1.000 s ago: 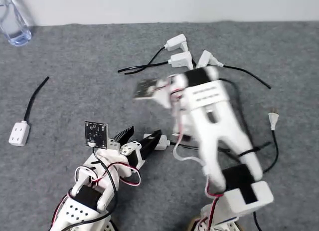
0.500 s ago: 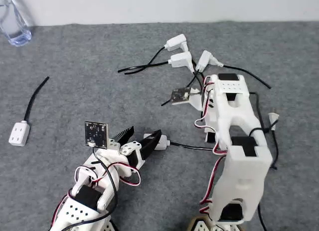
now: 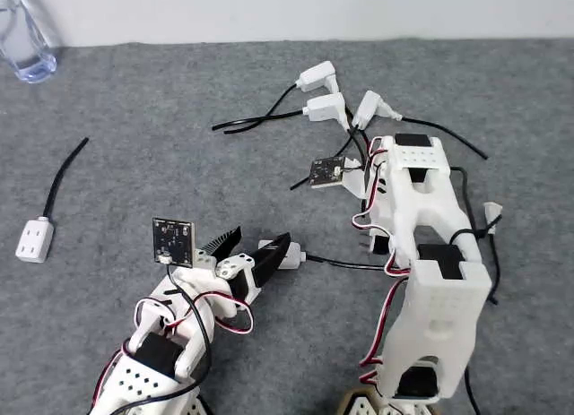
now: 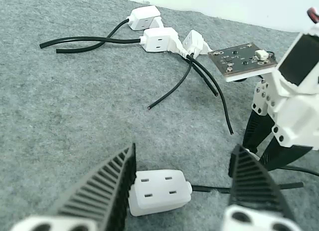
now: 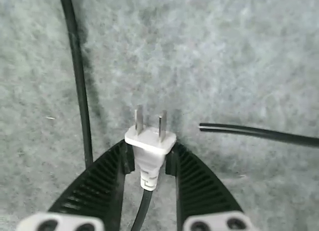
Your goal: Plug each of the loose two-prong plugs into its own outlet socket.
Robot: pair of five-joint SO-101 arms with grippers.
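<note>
Your right hand (image 5: 149, 153) is clenched on a white two-prong plug (image 5: 149, 142) (flat metal prongs, seen from its wrist). Your left hand (image 4: 184, 156) is released, and a blocky white socket (image 4: 159, 192) lies between its ribbed black fingers (image 4: 107, 186) on the fuzzy grey desk (image 4: 75, 101). The high view adds three more sockets (image 3: 325, 108) at twelve o'clock.

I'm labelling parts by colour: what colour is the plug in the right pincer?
The plug is white with a black cord, clearest in the right wrist view.
</note>
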